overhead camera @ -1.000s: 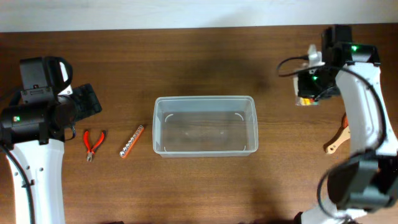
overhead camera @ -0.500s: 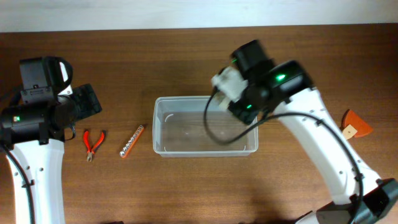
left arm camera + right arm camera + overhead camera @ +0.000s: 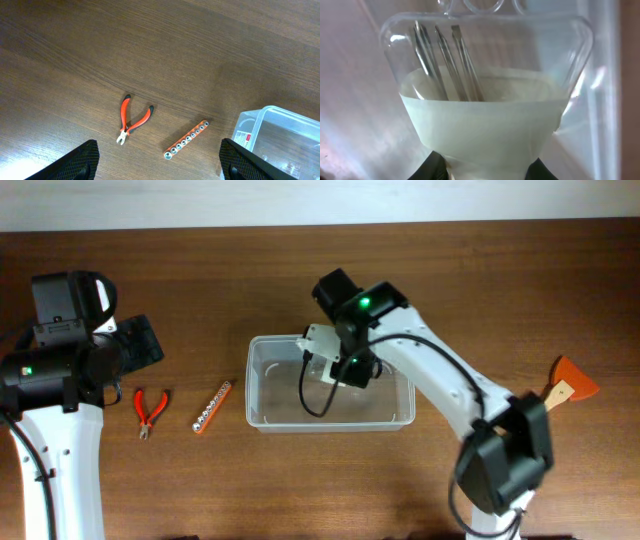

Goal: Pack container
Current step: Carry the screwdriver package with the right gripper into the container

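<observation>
The container (image 3: 256, 384) is a clear plastic tub at the table's middle; its corner shows in the left wrist view (image 3: 256, 121). My right gripper (image 3: 342, 363) hangs over the tub's middle, shut on a clear blister pack (image 3: 485, 115) with a white card and several thin metal tools; the pack hangs inside the tub's back rim. In the right wrist view the tub wall fills the background behind the right gripper (image 3: 487, 170). My left gripper (image 3: 140, 345) is open and empty, left of the tub, and its fingers (image 3: 160, 167) frame the table.
Red-handled pliers (image 3: 150, 408) (image 3: 131, 119) and an orange socket rail (image 3: 211, 408) (image 3: 186, 139) lie left of the tub. An orange scraper with a wooden handle (image 3: 568, 383) lies at the far right.
My right arm has swung from the far right to over the tub, carrying the blister pack. The left arm has not moved.
</observation>
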### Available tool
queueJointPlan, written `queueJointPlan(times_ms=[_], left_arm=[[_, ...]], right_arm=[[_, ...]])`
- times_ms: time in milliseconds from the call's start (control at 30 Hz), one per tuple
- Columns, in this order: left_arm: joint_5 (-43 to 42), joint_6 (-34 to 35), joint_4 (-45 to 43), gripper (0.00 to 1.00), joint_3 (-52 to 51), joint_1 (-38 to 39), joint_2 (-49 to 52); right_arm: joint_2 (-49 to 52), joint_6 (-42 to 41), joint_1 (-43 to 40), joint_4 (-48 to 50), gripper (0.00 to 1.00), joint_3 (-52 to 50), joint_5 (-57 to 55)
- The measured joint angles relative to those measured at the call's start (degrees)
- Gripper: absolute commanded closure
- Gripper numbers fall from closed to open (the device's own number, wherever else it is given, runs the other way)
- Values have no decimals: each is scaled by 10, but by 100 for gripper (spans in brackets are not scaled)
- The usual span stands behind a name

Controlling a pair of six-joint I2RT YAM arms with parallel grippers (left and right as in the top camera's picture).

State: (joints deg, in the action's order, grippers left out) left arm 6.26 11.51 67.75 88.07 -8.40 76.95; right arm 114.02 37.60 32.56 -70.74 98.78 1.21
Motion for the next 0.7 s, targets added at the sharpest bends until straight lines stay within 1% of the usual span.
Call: queueJointPlan(times_ms=[167, 233, 333, 400, 433, 500, 567, 600, 633, 667, 700], left_arm=[[0, 0, 0, 21, 0, 0, 0], [0, 0, 0, 21, 0, 0, 0], [0, 0, 0, 21, 0, 0, 0], [0, 0, 0, 21, 0, 0, 0], [0, 0, 0, 21, 0, 0, 0], [0, 0, 0, 21, 0, 0, 0], [0, 0, 0, 21, 0, 0, 0], [0, 0, 0, 21, 0, 0, 0], [0, 0, 0, 21, 0, 0, 0], [0, 0, 0, 21, 0, 0, 0], [0, 0, 0, 21, 0, 0, 0]], right_arm=[[53, 2, -1, 10, 96, 0, 5], [68, 1, -1, 10, 94, 0, 8], [91, 1, -1, 14, 84, -1, 19], [105, 2, -1, 14, 79, -2, 24], [110, 2, -1, 14, 75, -2, 27], [117, 1, -1, 14, 63, -3, 30], [120, 0, -1, 13, 53, -3, 31], [120, 0, -1, 12, 47, -3, 33], [120, 1, -1, 12, 38, -3, 33], [120, -1, -1, 11, 32, -3, 34], [120, -2, -1, 11, 29, -3, 34]])
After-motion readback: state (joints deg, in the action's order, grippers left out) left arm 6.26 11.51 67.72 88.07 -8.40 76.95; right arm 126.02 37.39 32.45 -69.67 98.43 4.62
